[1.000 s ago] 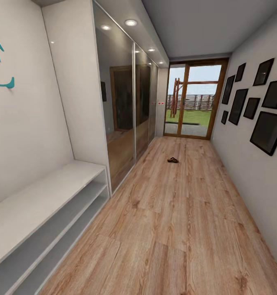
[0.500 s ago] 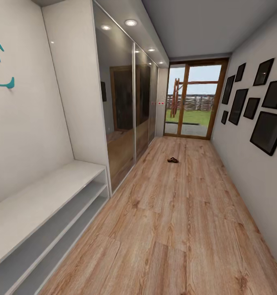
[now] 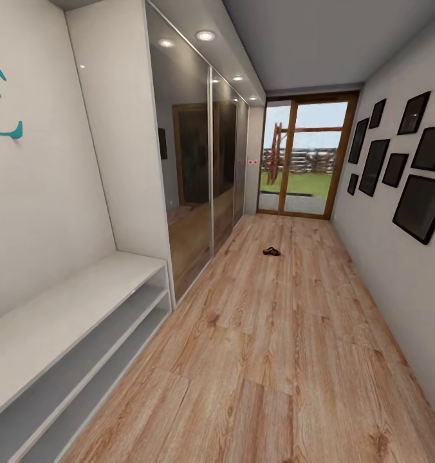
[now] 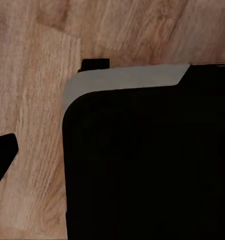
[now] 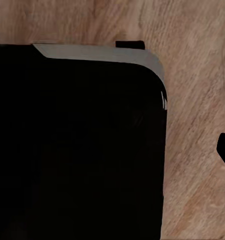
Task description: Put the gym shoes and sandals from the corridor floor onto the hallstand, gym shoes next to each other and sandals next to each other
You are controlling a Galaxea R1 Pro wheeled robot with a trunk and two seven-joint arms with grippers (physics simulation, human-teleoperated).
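One dark brown strap sandal [image 3: 271,251] lies far down the light brown wood plank floor [image 3: 275,360], well apart from the pale grey-white low shoe rack [image 3: 63,341] along the floor's left edge. The wrist views show a big black robot part [image 4: 147,160] over planks. I cannot tell how open either claw is.

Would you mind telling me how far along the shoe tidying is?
Nothing looks done: the rack shows no shoes. Nothing is visibly in hand. One sandal lies far down the floor; it and the other shoes remain to be collected.
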